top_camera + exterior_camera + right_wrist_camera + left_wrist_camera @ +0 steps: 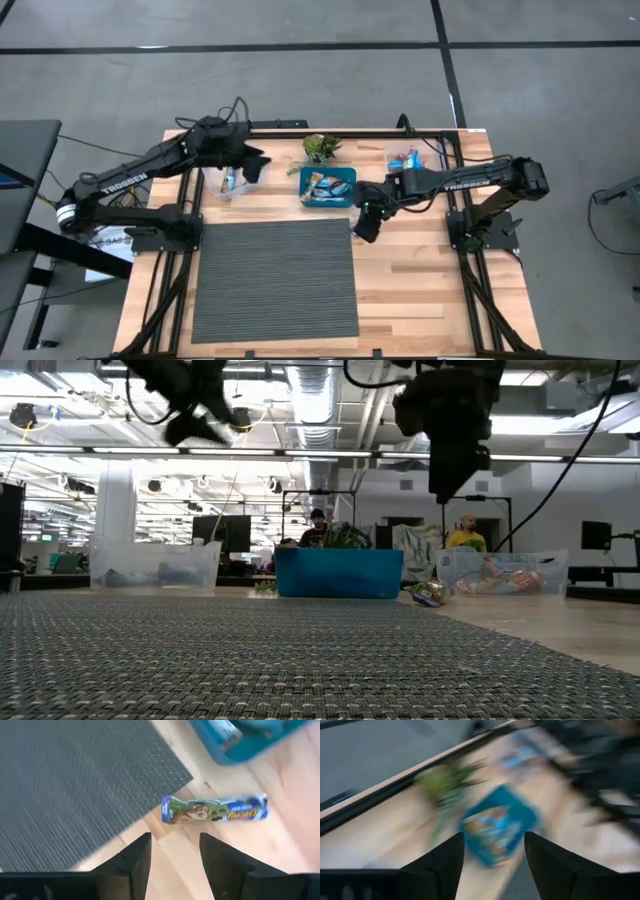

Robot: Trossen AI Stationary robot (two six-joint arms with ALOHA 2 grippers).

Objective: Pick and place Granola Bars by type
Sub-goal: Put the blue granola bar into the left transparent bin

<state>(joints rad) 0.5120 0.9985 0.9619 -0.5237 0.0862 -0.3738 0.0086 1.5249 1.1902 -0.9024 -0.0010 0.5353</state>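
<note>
A granola bar in a green and blue wrapper (215, 809) lies flat on the bare wood beside the mat's corner, also showing in the low view (430, 593). My right gripper (175, 839) hangs open above it (366, 225), touching nothing. More bars lie in the blue tray (328, 187), in the clear bin on the far right (405, 160) and in the clear bin on the left (232, 182). My left gripper (258, 165) is open and empty, raised over the left bin; its wrist view looks toward the blue tray (499, 827).
A grey ribbed mat (275, 280) covers the table's near middle. A small green plant figure (322, 148) stands at the far edge behind the blue tray. Bare wood (440, 290) lies right of the mat. People show in the room beyond the table (465, 535).
</note>
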